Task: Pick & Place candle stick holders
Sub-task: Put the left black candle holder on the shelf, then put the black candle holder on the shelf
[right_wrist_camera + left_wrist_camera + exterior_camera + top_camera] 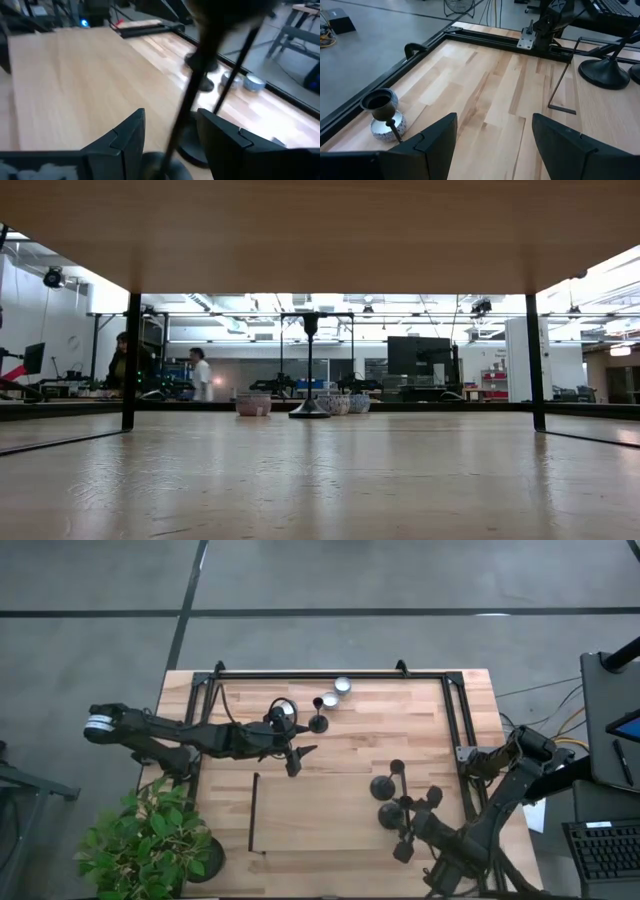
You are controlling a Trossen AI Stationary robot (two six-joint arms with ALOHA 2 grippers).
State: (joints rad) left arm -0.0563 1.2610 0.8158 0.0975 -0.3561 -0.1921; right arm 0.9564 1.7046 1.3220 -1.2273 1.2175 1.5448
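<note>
My right pincer (170,145), lower right overhead, straddles a blurred candle stick holder (187,110) stem, contact unclear; my left pincer (492,145) gapes empty.

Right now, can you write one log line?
left pincer: open, waiting | right pincer: around candle stick holder stem | far holder: upright near tealights

Three black candle stick holders: one upright (318,716) near the rear edge, two (388,783) front right.
</note>
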